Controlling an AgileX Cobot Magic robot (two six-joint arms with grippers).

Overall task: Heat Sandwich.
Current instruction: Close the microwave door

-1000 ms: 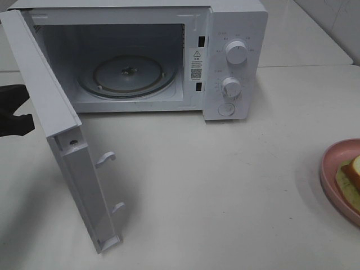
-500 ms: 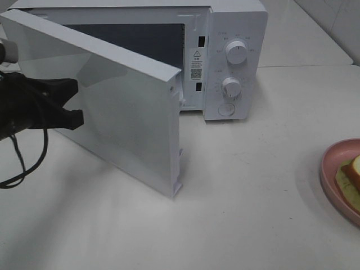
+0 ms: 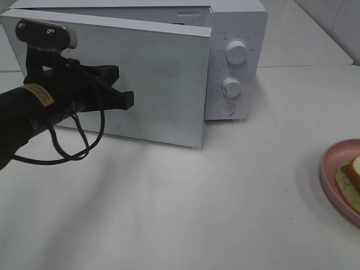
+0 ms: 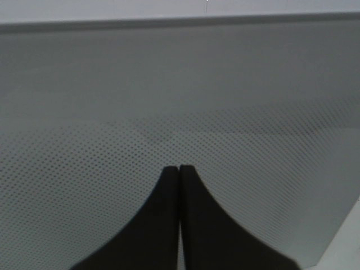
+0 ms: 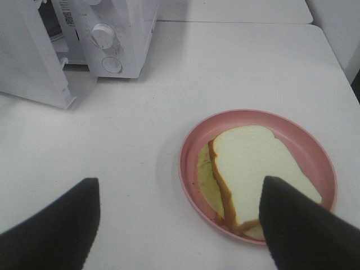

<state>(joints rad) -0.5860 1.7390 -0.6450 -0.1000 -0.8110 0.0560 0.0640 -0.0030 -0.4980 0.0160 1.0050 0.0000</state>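
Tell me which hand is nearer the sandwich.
Right. The right hand hangs open just above the sandwich, while the left hand, shut, presses the microwave door far across the table.

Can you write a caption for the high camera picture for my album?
Shut left claw pressing the nearly closed microwave door, sandwich waiting on its pink plate.
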